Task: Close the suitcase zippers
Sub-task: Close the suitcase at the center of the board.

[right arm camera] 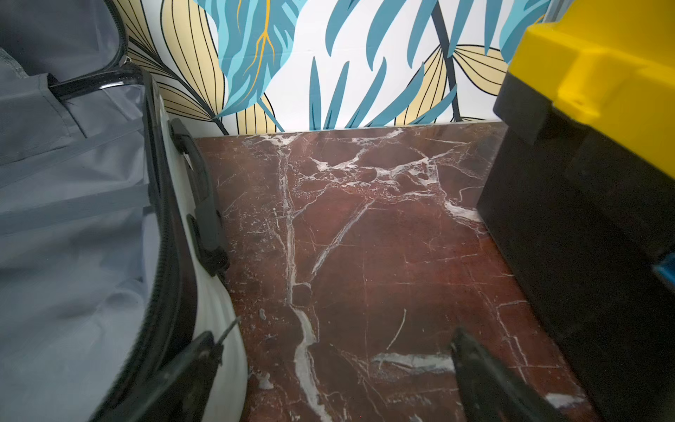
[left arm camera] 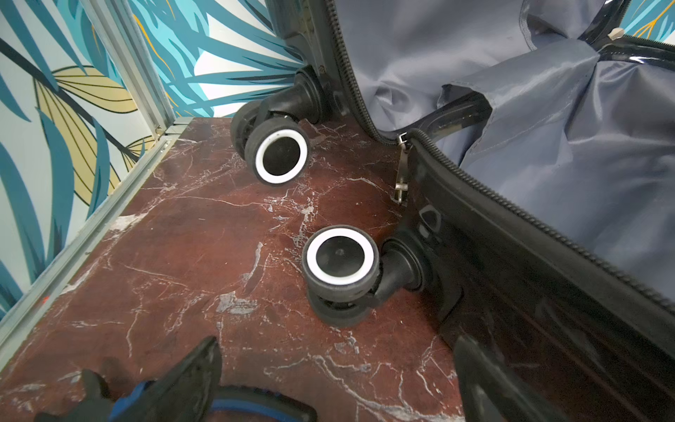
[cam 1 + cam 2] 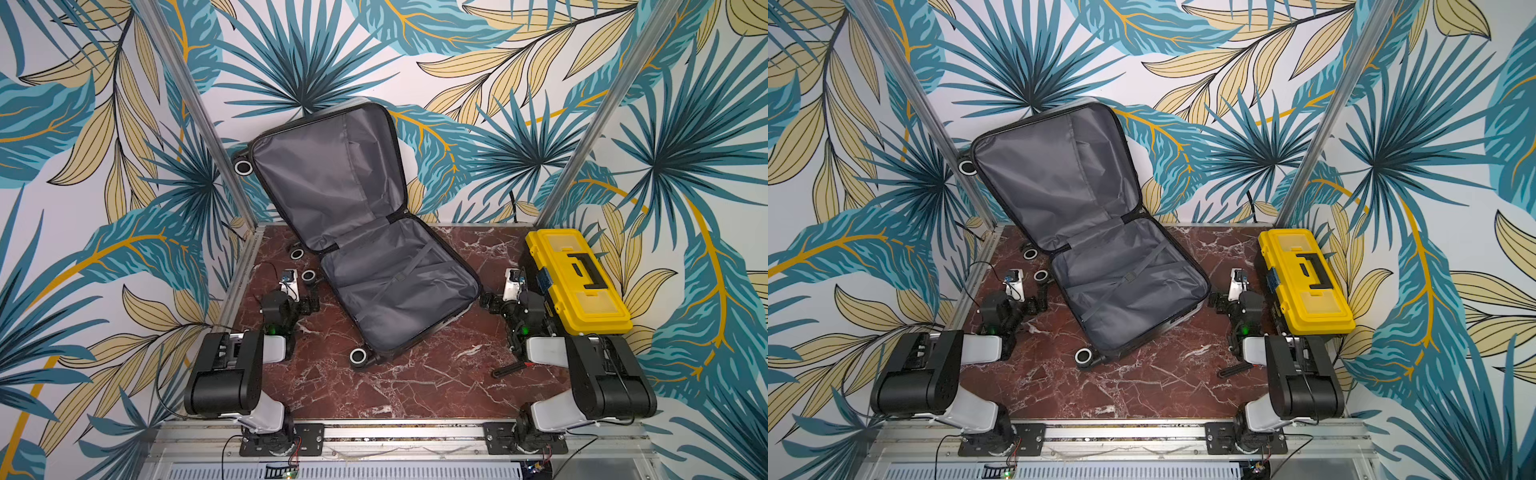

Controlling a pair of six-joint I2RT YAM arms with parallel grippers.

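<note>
Left gripper point(image 2: 338, 345) and right gripper point(image 1: 334, 338) are wide open, empty, with the open suitcase point(image 3: 399, 291) between the 2. Zipper pull point(image 2: 401, 175) hangs at its hinge corner, just ahead of the left, the nearer one.

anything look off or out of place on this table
The suitcase sits askew on the marble table, wide open, its lid leaning back against the wall. Its grey lining gapes loose near the hinge. A small black stick-like item lies loose beside the right arm; I cannot tell what it is.
</note>
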